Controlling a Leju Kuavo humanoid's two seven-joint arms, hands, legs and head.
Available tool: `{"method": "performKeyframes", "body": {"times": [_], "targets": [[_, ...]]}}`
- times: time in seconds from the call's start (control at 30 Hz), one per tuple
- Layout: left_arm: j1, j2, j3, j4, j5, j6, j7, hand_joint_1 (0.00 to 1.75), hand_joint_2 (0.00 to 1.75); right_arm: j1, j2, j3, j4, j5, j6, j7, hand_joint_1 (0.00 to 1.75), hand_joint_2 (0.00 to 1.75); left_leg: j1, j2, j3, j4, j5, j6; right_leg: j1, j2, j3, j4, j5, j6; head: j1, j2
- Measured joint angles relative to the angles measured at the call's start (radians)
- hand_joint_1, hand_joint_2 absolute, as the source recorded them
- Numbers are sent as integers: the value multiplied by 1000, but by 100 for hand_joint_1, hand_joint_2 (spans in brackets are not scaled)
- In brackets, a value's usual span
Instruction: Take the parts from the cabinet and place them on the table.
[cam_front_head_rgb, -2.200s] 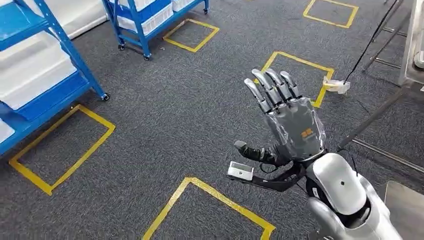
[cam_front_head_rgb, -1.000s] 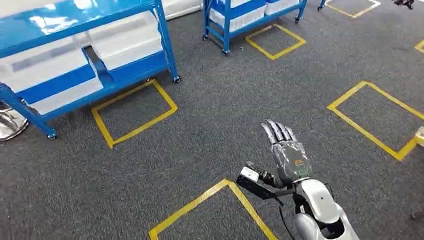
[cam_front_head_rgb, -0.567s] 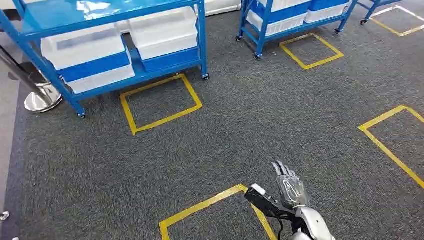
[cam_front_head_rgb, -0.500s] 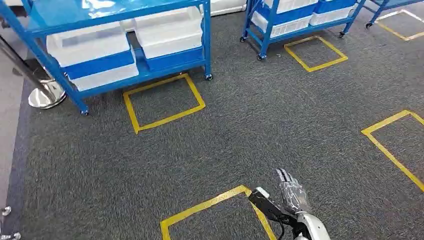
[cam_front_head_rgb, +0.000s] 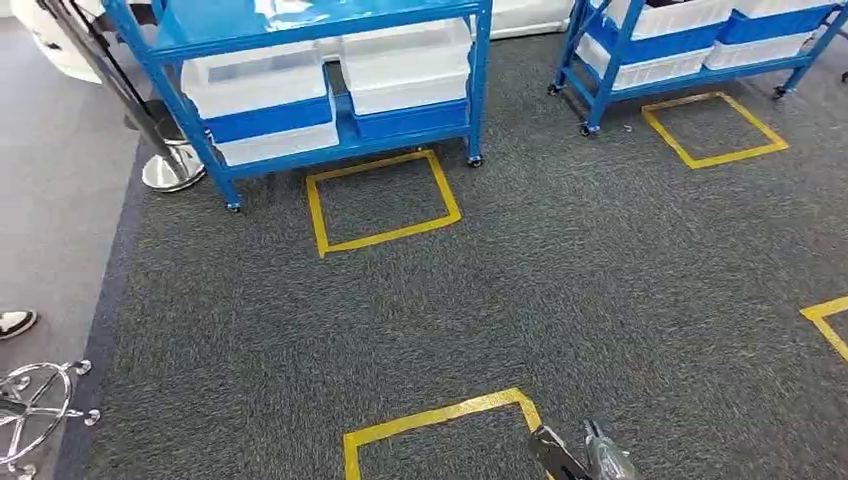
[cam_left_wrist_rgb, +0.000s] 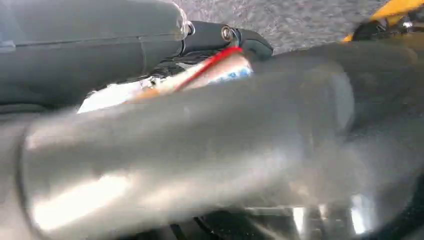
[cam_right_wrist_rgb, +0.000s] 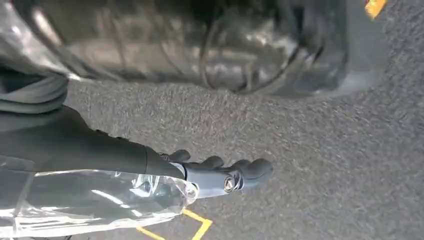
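Head view: right hand low at the bottom edge, fingers straight and together, over grey carpet by a yellow tape square. Blue cabinet ahead, well apart, with white bins; which parts lie inside cannot be told.

Left wrist view: left hand blurred; fingers' state cannot be told.

Right wrist view: fingers straight, holding nothing, above carpet.

Blue shelving carts carry white bins above blue ones on speckled dark grey carpet marked with yellow tape squares. A silvery hand edges in, and what may be clear plastic wrap glints.
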Motion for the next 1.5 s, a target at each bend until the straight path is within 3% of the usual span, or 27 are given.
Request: {"method": "performKeyframes", "body": {"times": [0.07, 0.1, 0.13, 0.2, 0.23, 0.27, 0.3, 0.4, 0.43, 0.47, 0.5, 0.57, 0.6, 0.63, 0.67, 0.7, 0.73, 0.77, 0.8, 0.9, 0.93, 1.07, 1.1, 1.13, 1.17, 1.37, 1.5], "targets": [[-7, 1, -2, 0, 6, 5, 0, 0, 0, 7, 3, -35, 51, -9, -3, -9, 0, 0, 3, 18, -78, 169, -80, -9, 5, -36, 1, 1, -5, -5, 0, 0], [-8, 0, -4, 0, 7, 8, 0, 0, 175, 12, 6, -59, 79, -17, -7, -17, 0, 0, 3, 19, -100, 215, -88, -12, 6, -54, 1, 2, -7, -5, 0, 0], [-7, 0, -7, 0, 8, 10, -1, 0, 175, 13, 7, -81, 106, -26, -13, -28, 0, 0, 3, 22, -91, 202, -71, -12, 6, -66, 3, 2, -10, -5, 0, 0], [-6, 1, -16, 0, 8, 16, -1, 0, 175, 12, 11, -128, 164, -50, -20, -46, 0, 0, 2, 34, -11, 58, 11, -5, 8, -89, 10, 4, -16, -3, 0, 0], [-5, 3, -20, 1, 6, 18, -1, 0, 175, 12, 13, -154, 199, -67, -20, -55, 0, 175, 0, 55, 45, -42, 53, 3, 9, -99, 18, 4, -20, -1, 0, 0], [-5, 6, -23, 1, 4, 18, -1, 0, 175, 14, 14, -176, 229, -82, -18, -60, 0, 175, -8, 94, 75, -102, 48, 10, 13, -108, 23, 3, -25, 4, 0, 0], [-7, 8, -24, 2, -3, 16, -3, 0, 175, 17, 14, -210, 274, -106, -11, -67, 0, 175, -15, 90, 78, -108, 50, 22, 16, -118, 23, 6, -28, 9, 0, 0], [-3, 3, -26, 2, -27, 13, -3, 0, 175, 22, 20, -298, 359, -159, 14, -77, 0, 175, -14, 60, 68, -110, 52, 35, 16, -146, 30, 2, -30, 18, 1, 0], [-3, 4, -27, 2, -32, 10, -1, 0, 175, 23, 21, -324, 379, -174, 21, -74, 0, 175, 0, 50, 83, -124, 60, 44, 15, -124, 30, 7, -41, 28, 1, 0], [-3, 4, -28, 2, -36, 9, 1, 0, 175, 22, 22, -347, 399, -185, 28, -67, 0, 175, 0, 44, 87, -128, 62, 47, 11, -57, 26, 29, -57, 33, 3, 0], [-7, 4, -29, 2, -37, 9, 5, 0, 175, 23, 24, -370, 418, -193, 36, -56, 0, 175, 0, 37, 86, -128, 63, 52, 9, -22, -2, 89, -95, 32, 4, 0], [-14, 4, -31, 2, -38, 9, 10, 0, 175, 35, 25, -415, 446, -203, 49, -34, 0, 175, 1, 13, 83, -125, 63, 53, 6, -8, -82, 251, -165, 36, 4, 0], [-15, 4, -31, 2, -39, 9, 11, 0, 175, 38, 25, -432, 454, -207, 54, -26, 0, 175, 1, -1, 82, -122, 63, 53, 6, -8, -111, 302, -175, 37, 4, 0], [-15, 4, -31, 2, -41, 9, 12, 0, 175, 41, 26, -456, 462, -209, 62, -18, 0, 175, 1, -16, 82, -119, 62, 53, 5, -8, -120, 309, -159, 37, 4, 0], [-16, 4, -31, 2, -46, 9, 13, 0, 175, 41, 26, -473, 466, -210, 66, -14, 0, 175, 2, -30, 82, -116, 60, 52, 3, -7, -105, 266, -118, 38, 4, 0], [-18, 4, -31, 2, -48, 9, 13, 0, 175, 41, 26, -489, 469, -210, 69, -11, 0, 0, 5, -45, 83, -111, 57, 49, 1, -2, -71, 186, -65, 39, 4, 0], [-22, 4, -31, 2, -50, 9, 13, 0, 175, 40, 26, -500, 471, -208, 69, -8, 0, 0, 7, -61, 83, -104, 53, 43, -4, 17, -28, 90, -16, 41, 4, 0], [-25, 4, -32, 2, -50, 9, 14, 0, 175, 42, 27, -509, 475, -201, 69, -6, 0, 0, 9, -65, 78, -96, 48, 38, -9, 53, -4, 45, -25, 42, 4, 0], [-28, 6, -32, 2, -50, 10, 16, 0, 175, 43, 31, -517, 482, -198, 69, 1, 0, 175, 2, -76, 72, -82, 42, 32, -5, 57, -5, 31, -29, 40, 10, 0], [-28, 10, -31, 2, -73, 9, 32, 0, 175, 27, 34, -561, 489, -212, 85, 54, 0, 175, 6, -94, 64, -92, 48, 19, 0, 42, -6, 39, -28, 22, 9, 0], [-28, 11, -26, 2, -90, 9, 42, 0, 175, 27, 38, -570, 489, -220, 94, 73, 0, 175, 6, -99, 69, -96, 46, 13, -7, 35, -2, 30, -24, 15, 9, 0], [-28, 11, -24, 2, -93, 9, 43, 0, 175, 29, 40, -570, 489, -221, 95, 76, 0, 175, 5, -98, 71, -93, 42, 15, -6, 36, -2, 30, -26, 18, 10, 0], [-27, 11, -6, -1, -118, 9, 50, 0, 175, 31, 40, -573, 491, -234, 101, 90, 0, 175, 4, -92, 73, -102, 51, 41, -7, 38, 1, 28, -26, 22, 9, 0], [-10, 13, 51, -9, -195, 8, 55, 0, 175, 31, 42, -573, 493, -276, 102, 100, 0, 175, 2, -90, 76, -105, 49, 63, -6, 39, 1, 28, -25, 18, 8, 0], [-6, 14, 75, -15, -224, 8, 55, 0, 0, 32, 42, -573, 494, -292, 101, 100, 0, 0, 2, -89, 77, -105, 49, 63, -4, 41, 1, 28, -24, 15, 8, 0], [32, 13, 216, -53, -368, 2, 61, 0, 0, 44, 42, -559, 494, -374, 95, 100, 0, 0, 3, -85, 82, -107, 51, 59, 1, 43, 1, 30, -27, 10, 8, 0], [55, 13, 323, -78, -467, 1, 63, 0, 0, 51, 42, -534, 494, -431, 88, 100, 0, 0, 4, -83, 82, -109, 49, 34, 1, 43, 0, 30, -28, 9, 8, 0]]}}
